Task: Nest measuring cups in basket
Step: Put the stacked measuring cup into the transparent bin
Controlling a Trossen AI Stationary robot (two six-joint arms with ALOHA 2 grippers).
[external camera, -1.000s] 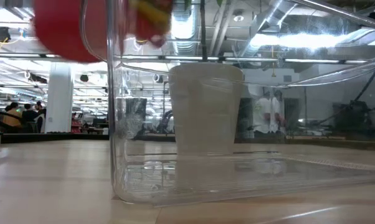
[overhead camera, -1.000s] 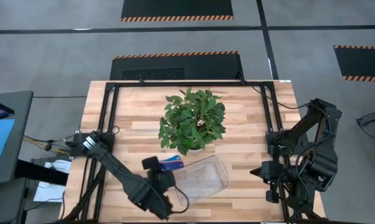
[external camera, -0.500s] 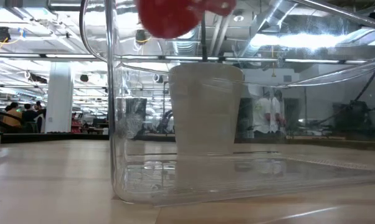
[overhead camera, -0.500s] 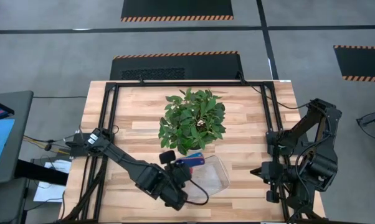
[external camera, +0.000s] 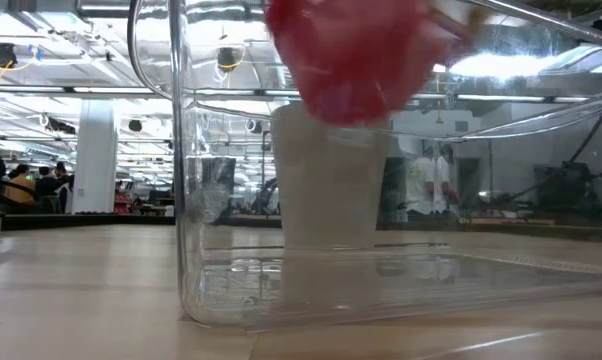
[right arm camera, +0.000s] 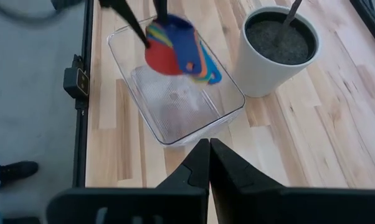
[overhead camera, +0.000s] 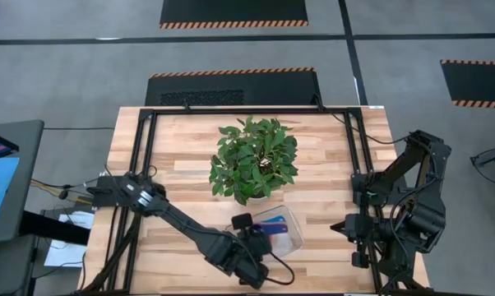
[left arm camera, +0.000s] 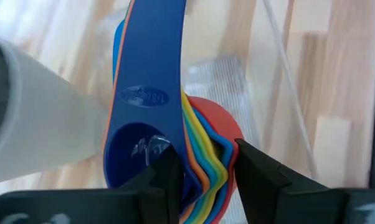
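Note:
A nested stack of measuring cups (left arm camera: pixel 151 93), dark blue on the inside and red on the outside, hangs over the middle of the clear basket (overhead camera: pixel 294 236), with my left gripper (left arm camera: pixel 206 168) shut on it. The right wrist view shows the stack (right arm camera: pixel 175 53) above the basket's floor (right arm camera: pixel 175 102). In the low view the red cup (external camera: pixel 356 60) is a blur high behind the basket's near wall (external camera: pixel 181 200). The basket lies flat on the table near its front edge. My right gripper (right arm camera: pixel 209 155) waits shut to the basket's right. My left gripper pinches the whole stack between its two fingers. One finger (left arm camera: pixel 169 168) is on the dark blue cup's bowl side (left arm camera: pixel 134 155), the other (left arm camera: pixel 253 165) on the red cup's outside (left arm camera: pixel 222 121). The fingers slant down from the table's left. The stack hangs clear of the basket's floor, handles pointing away.
A leafy potted plant (overhead camera: pixel 254 160) in a white pot (right arm camera: pixel 278 50) stands just behind the basket. A black frame (overhead camera: pixel 145 164) runs along the table's edges. Bare wood lies left of the basket (overhead camera: pixel 173 189).
My left gripper has carried the stack toward the table's right edge and a little down, from over the basket's left corner to over its middle. It stays shut on the cups. In the low view the red cup has gone right and sunk.

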